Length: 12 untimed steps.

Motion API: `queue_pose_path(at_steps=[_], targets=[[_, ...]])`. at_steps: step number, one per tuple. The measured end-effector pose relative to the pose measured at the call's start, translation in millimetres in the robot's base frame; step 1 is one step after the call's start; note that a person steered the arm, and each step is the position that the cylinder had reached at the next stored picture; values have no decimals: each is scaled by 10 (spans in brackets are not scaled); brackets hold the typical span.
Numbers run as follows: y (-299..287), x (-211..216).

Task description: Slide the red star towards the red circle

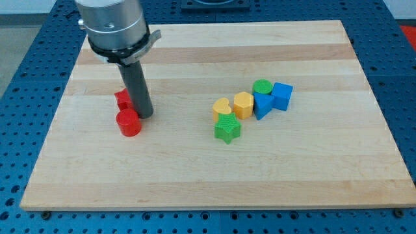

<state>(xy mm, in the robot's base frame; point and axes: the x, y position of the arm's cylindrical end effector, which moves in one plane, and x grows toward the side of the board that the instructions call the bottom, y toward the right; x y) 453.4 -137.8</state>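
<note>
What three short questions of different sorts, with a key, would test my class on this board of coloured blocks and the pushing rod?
1. True or false: the red star lies apart from the red circle.
2. Which block lies nearest the view's bottom in the right-hand cluster? A) green star B) blue cube C) yellow heart
3. Fill in: my tip stands on the view's ____ side of the red blocks.

Key: 1 false, they look touching; 2 A; 3 right.
</note>
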Motion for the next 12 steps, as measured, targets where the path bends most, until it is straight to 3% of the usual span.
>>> queue_pose_path(at_steps=[2,3,4,5,8,9,10,12], targets=[[624,-62],[817,-380],[778,-697],[651,-738],[603,-739],[305,-747],[-53,-575],[-188,-228]])
